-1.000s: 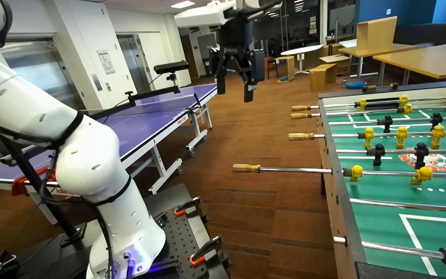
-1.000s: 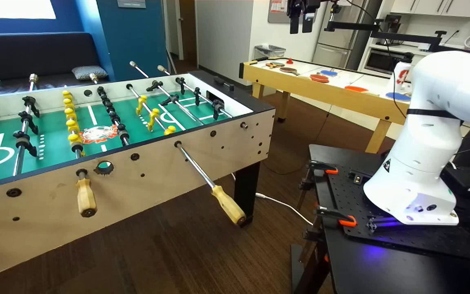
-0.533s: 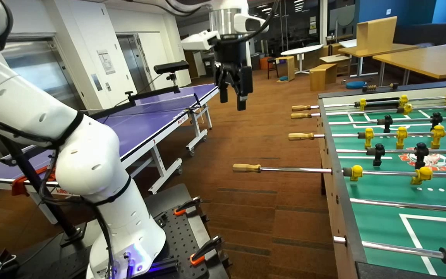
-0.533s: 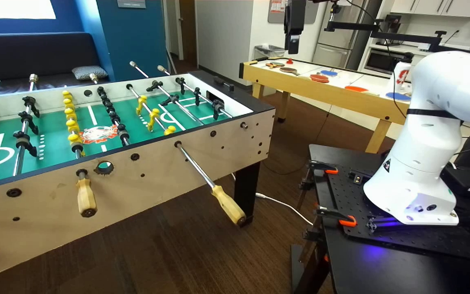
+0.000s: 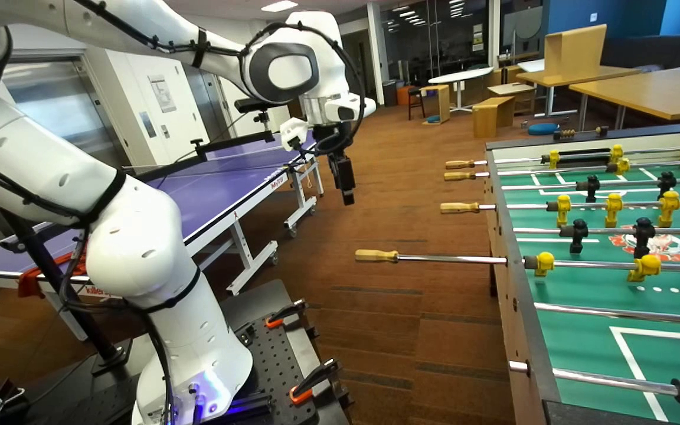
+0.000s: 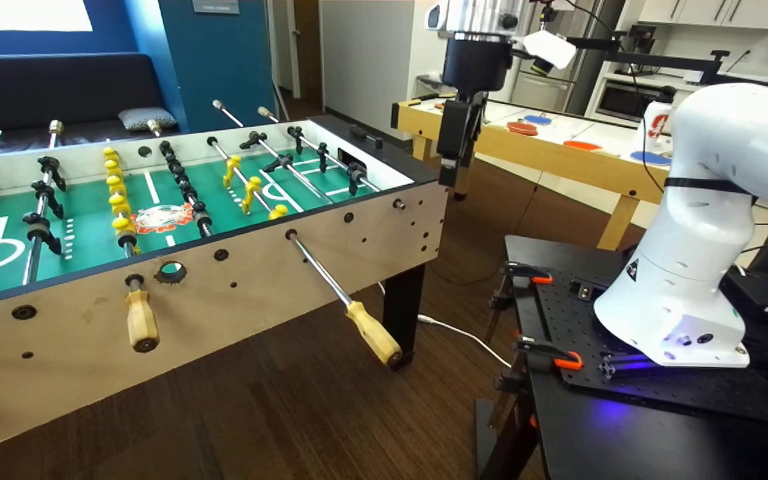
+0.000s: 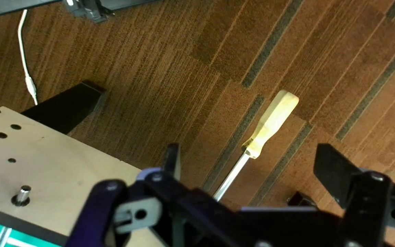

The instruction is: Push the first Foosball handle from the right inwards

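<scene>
The first foosball handle from the right is light wood on a steel rod, pulled far out from the table's side. It shows in both exterior views (image 5: 376, 255) (image 6: 372, 332) and in the wrist view (image 7: 269, 118). My gripper (image 5: 346, 192) hangs above the handle and apart from it; it also shows pointing down near the table corner in an exterior view (image 6: 456, 170). In the wrist view my gripper (image 7: 249, 157) is open and empty, its fingers wide apart, with the handle and rod below between them. Part of the rod is hidden behind the gripper.
The foosball table (image 6: 357, 243) stands beside the arm. A second wooden handle (image 6: 141, 323) sits close to its side wall. A bare rod end (image 5: 517, 366) pokes out near the corner. The purple ping-pong table (image 5: 198, 195) and a games table (image 6: 537, 143) stand behind.
My gripper has come down toward the handle's height and turned about its vertical axis. The handle and the foosball table have not moved.
</scene>
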Tool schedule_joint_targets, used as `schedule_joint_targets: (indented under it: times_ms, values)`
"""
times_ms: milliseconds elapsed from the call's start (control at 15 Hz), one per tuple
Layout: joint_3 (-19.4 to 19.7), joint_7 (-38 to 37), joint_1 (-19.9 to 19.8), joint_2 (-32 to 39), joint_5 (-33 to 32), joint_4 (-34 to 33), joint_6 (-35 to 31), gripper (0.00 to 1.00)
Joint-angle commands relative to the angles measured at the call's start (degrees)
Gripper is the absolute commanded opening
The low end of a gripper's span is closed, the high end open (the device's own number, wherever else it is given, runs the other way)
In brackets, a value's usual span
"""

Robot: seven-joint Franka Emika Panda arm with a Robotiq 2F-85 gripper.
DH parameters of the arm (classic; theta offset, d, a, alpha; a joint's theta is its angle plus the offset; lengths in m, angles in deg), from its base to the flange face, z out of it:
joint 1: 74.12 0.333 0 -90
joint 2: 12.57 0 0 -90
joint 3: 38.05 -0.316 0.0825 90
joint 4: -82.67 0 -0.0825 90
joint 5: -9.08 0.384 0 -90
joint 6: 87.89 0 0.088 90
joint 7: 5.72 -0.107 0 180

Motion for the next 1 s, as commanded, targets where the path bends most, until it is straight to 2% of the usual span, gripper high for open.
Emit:
schedule_joint_targets:
  times_ms: [0, 133, 200, 267, 533, 933]
  values:
    - [-4.39, -8.68, 0.40, 0.19, 1.43, 6.93, -13.25, 1.00]
    - [-6.53, -12.21, 0.41, 0.52, 0.58, 8.76, -16.27, 1.00]
    - [-6.84, -12.48, 0.14, 1.22, -0.38, 7.03, -13.82, 1.00]
    - [-5.72, -10.46, 0.57, 0.91, 0.04, 7.56, -13.88, 1.00]
    - [-6.24, -11.38, 0.58, 1.09, -0.07, 7.30, -13.88, 1.00]
    - [-5.96, -15.98, 0.88, 11.45, 6.04, 5.51, -21.89, 1.00]
